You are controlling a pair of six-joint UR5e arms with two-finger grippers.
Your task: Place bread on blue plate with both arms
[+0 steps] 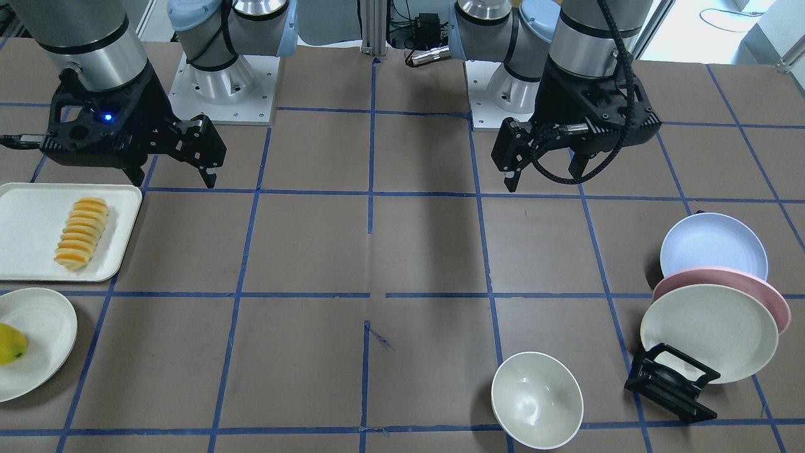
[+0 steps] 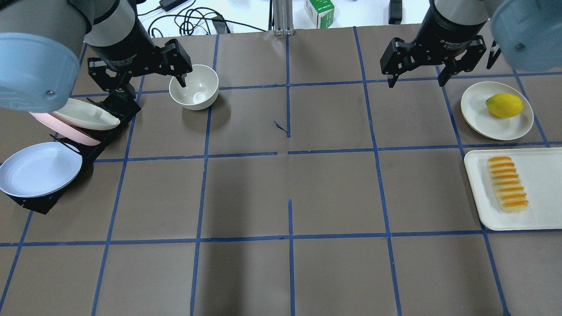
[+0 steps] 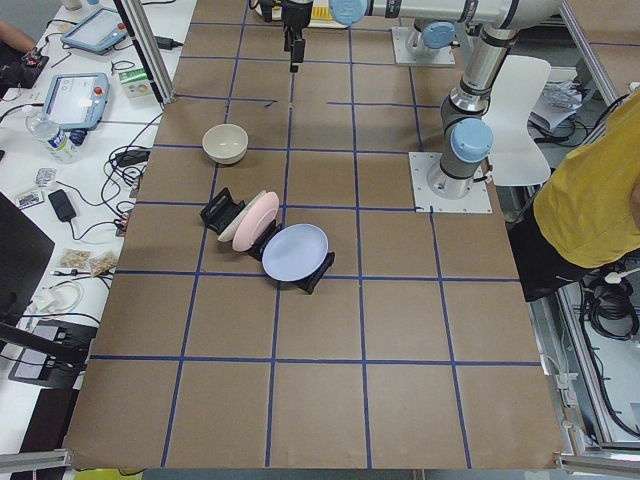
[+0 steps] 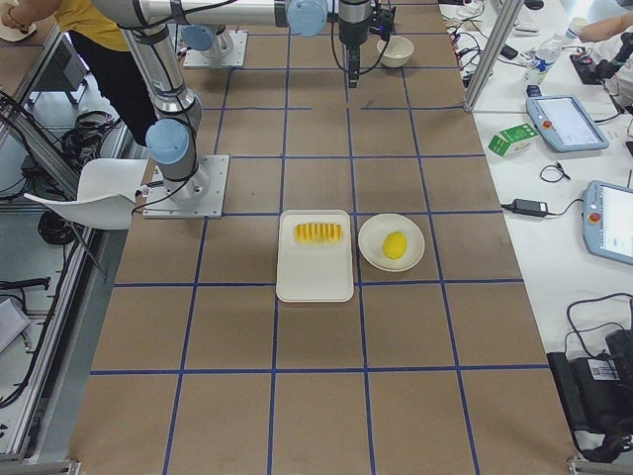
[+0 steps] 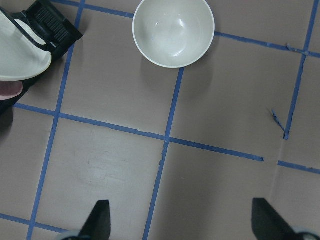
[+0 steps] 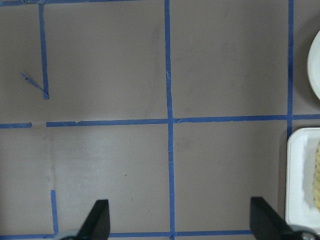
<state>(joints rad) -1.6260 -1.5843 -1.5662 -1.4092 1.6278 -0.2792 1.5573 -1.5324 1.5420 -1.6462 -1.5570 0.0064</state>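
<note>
The bread [image 2: 508, 183] lies on a white tray [image 2: 544, 175] at the robot's right; it also shows in the front view [image 1: 80, 233] and as a sliver in the right wrist view [image 6: 317, 180]. The blue plate [image 2: 39, 169] leans in a black rack at the robot's left, also in the front view [image 1: 714, 245]. My left gripper [image 2: 145, 81] is open and empty, high over the table between the rack and a bowl. My right gripper [image 2: 416, 81] is open and empty, above bare table, well away from the bread.
A pink plate [image 2: 57, 127] and a cream plate [image 2: 85, 116] stand in the same rack [image 1: 670, 380]. A cream bowl [image 2: 194, 90] sits near the left gripper. A yellow fruit [image 2: 505, 105] lies on a cream plate [image 2: 478, 105] beside the tray.
</note>
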